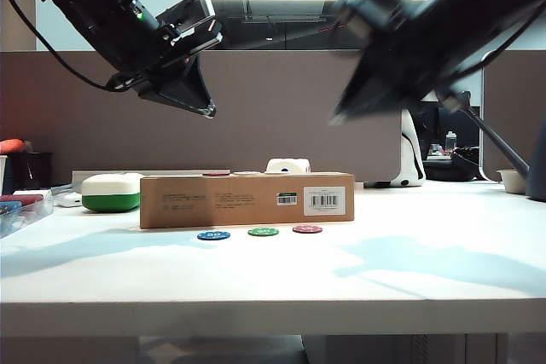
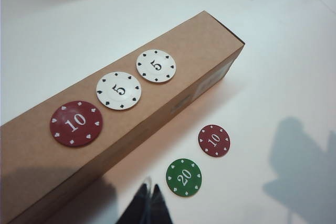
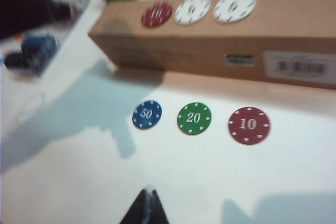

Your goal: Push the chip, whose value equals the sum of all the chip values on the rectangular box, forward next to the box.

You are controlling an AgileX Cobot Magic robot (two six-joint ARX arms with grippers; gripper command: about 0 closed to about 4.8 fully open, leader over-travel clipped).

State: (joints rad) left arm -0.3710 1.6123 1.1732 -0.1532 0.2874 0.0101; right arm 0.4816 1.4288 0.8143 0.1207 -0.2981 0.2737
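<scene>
Exterior view: both arms hang high above the bench (image 1: pixel 444 279), none touching anything; the right one is blurred
Rectangular box (image 2: pixel 210 40): long brown carton lying flat, label side toward the camera in the exterior view
Chips on the box: a red 10 (image 2: pixel 76 123) and two white 5s (image 2: pixel 118 90) (image 2: pixel 156 65), lying flat in a row on its top face; they sum to 20
Chip (image 3: pixel 194 118): the green 20, flat on the bench in front of the box, apart from it, between the blue 50 (image 3: pixel 147 114) and the red 10 on the bench (image 3: pixel 249 125)
Left gripper (image 2: pixel 149 203): aloft near the box's end, jaws drawn together to a point, holding nothing
Right gripper (image 3: pixel 147 205): over bare bench on the near side of the chip row, jaws pinched together, empty
Step in hand: judged not yet begun, the green chip untouched
Doing it well: lower closed tips just behind the green chip, centred on it, and slide straight toward the box wall, clear of both neighbours, stopping beside the carton without nudging it
</scene>
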